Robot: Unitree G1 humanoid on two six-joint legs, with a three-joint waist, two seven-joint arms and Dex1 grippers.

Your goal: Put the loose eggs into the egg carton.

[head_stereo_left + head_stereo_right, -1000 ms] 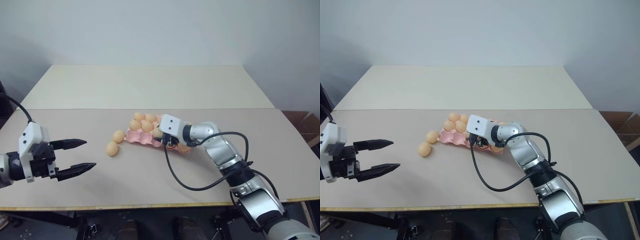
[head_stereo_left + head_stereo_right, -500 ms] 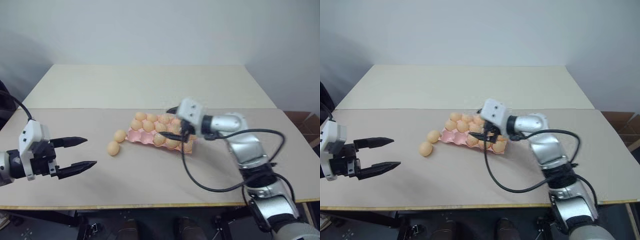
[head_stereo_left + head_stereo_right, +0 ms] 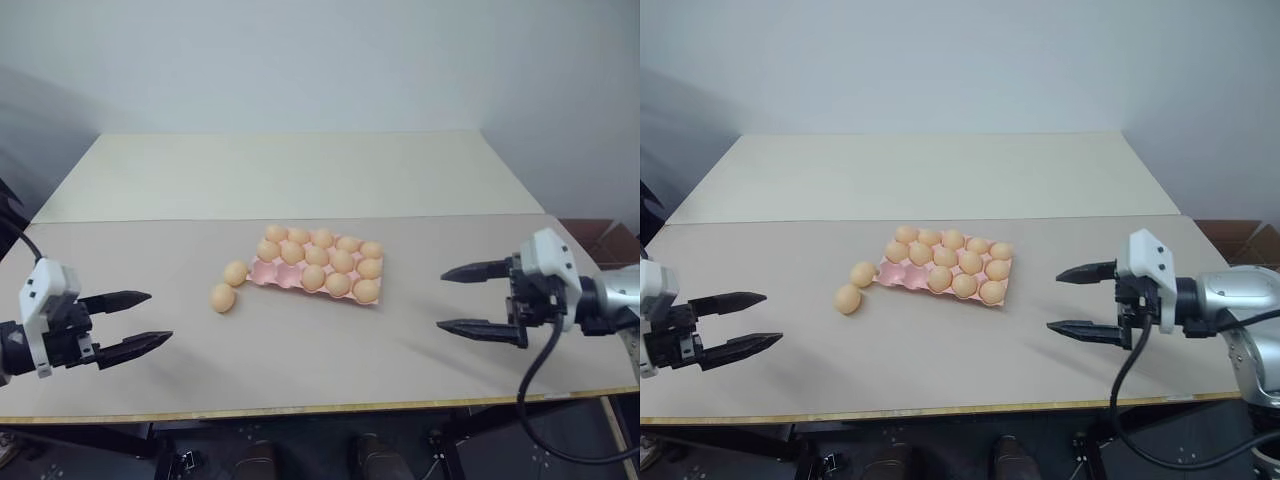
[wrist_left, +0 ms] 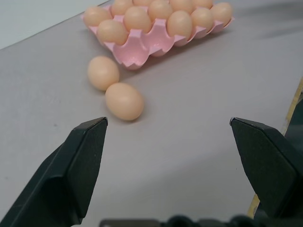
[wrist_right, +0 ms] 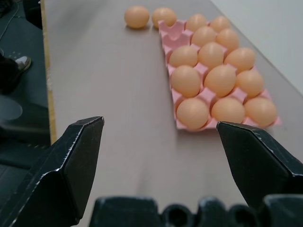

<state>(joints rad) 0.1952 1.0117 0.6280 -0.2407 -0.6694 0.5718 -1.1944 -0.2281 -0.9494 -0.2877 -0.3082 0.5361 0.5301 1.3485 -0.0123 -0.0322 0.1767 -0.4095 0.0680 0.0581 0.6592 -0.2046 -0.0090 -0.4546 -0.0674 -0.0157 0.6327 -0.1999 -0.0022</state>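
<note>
The left wrist view shows two empty cups along the egg carton's near side, next to the loose eggs; in the head views these read only as a pink patch at the carton's left corner. The right wrist view shows the eggs seated in the cups row by row, with the two loose eggs beyond the carton's far end. The egg carton lies near the middle of the table, set slightly askew to the front edge, with thirteen eggs in it. Two loose eggs rest on the table just off the carton's left end: the nearer loose egg lies toward the front edge, the farther loose egg is just beside the carton's corner, and the two are touching or nearly so. The left gripper hangs over the front-left part of the table, well apart from the loose eggs, its fingers pointing toward them. The right gripper hangs over the front-right part of the table, well apart from the carton, pointing back toward it. Both grippers have their fingers spread wide and hold and touch nothing.
</note>
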